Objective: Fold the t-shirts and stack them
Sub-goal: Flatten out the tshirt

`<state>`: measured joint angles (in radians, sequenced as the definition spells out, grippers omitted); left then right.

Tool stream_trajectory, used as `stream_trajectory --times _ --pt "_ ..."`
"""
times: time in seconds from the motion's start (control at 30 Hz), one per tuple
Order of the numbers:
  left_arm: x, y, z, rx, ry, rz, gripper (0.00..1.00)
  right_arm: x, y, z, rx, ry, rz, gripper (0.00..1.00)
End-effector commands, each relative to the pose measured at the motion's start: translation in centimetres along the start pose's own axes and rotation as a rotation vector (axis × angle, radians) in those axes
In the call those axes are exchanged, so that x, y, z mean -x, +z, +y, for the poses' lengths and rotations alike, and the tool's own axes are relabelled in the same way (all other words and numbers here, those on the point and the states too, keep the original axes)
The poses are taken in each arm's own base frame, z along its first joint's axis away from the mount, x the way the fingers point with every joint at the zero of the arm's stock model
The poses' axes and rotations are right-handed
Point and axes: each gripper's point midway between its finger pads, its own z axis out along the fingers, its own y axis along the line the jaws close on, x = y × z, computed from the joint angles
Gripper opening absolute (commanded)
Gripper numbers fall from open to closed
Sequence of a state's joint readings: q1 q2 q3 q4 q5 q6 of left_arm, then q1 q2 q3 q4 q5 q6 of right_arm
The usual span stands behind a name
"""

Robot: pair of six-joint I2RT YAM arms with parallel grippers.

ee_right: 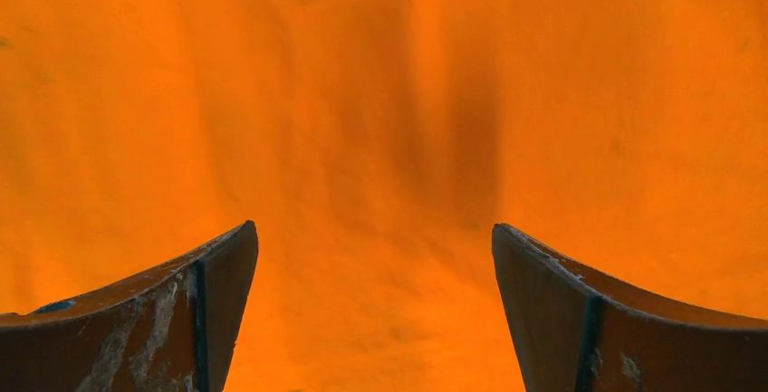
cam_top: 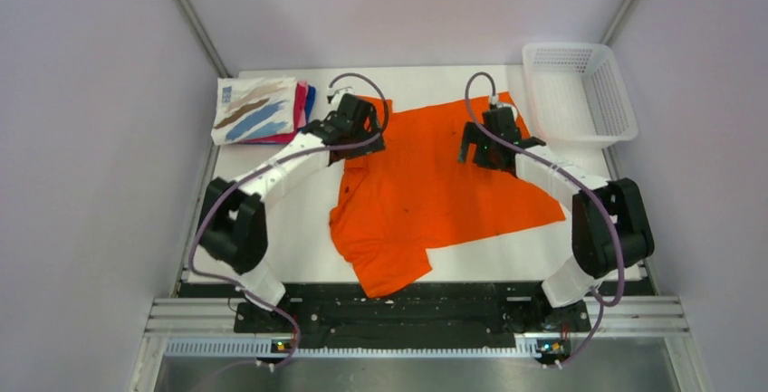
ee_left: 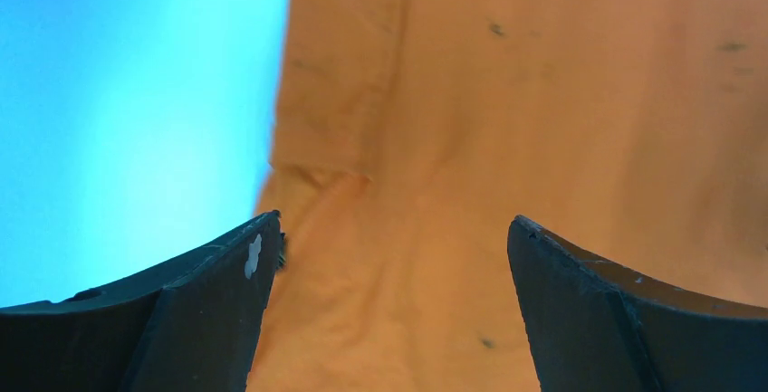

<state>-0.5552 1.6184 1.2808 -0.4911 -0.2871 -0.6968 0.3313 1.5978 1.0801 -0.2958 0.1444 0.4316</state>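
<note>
T-shirt spread out, both jaws parted

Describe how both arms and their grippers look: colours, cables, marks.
Both the left arm and right arm have white links between bulky black joints, with a greyish-purple cable looping along each. The left gripper has black curved fingers, one bearing a small white fleck. The right gripper has dark fingers scuffed pale along the edges.

Pale lilac walls enclose a white table on three sides, with slim metal posts in the far corners, an aluminium rail along the near edge, and even, soft light
</note>
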Motion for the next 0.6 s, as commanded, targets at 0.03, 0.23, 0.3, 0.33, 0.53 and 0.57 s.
stream_trajectory --times 0.03,0.23,0.3,0.33,0.53,0.57 --pt "0.6 3.7 1.6 0.126 0.258 0.121 0.99 -2.7 1.2 -1.9 -0.047 0.068 0.0 0.99" --pt "0.4 7.0 3.4 0.257 0.359 0.174 0.99 -4.4 1.8 -4.0 -0.087 0.116 0.04 0.99" --pt "0.0 7.9 4.5 0.297 0.369 0.198 0.99 -5.1 1.9 -4.6 -0.099 0.123 0.056 0.99" --pt "-0.3 8.4 5.2 0.318 0.364 0.213 0.99 -5.4 2.0 -5.0 -0.107 0.132 0.061 0.99" --pt "-1.6 10.2 6.9 0.3 0.365 0.292 0.99 -6.2 2.1 -6.1 -0.12 0.157 0.07 0.99" --pt "-1.9 10.3 6.6 0.271 0.37 0.303 0.99 -6.4 2.1 -6.2 -0.12 0.158 0.073 0.99"
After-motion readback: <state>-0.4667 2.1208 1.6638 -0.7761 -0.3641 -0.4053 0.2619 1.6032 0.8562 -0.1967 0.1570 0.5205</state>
